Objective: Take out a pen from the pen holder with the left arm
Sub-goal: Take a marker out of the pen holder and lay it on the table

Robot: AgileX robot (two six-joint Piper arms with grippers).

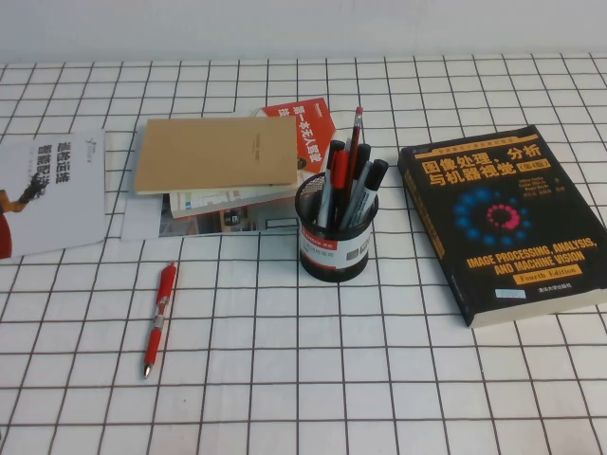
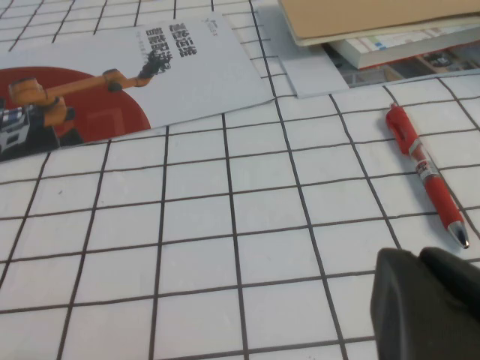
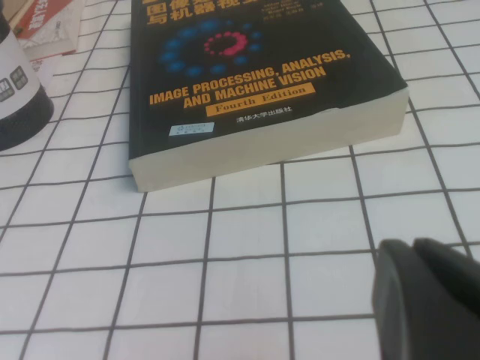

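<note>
My left claw pinched closed by table's front-left, right claw front-right, state unclear; going in closed, I'd topple pen holder.

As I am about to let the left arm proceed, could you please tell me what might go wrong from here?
1. The pens stand crowded in the pen holder; pulling one out may drag its neighbours or tip the holder.
2. The left gripper, shut, is close to the loose red pen on the table; a low sweep might roll it away.
3. The right gripper sits just in front of the black book; moving it could nudge the book.
</note>
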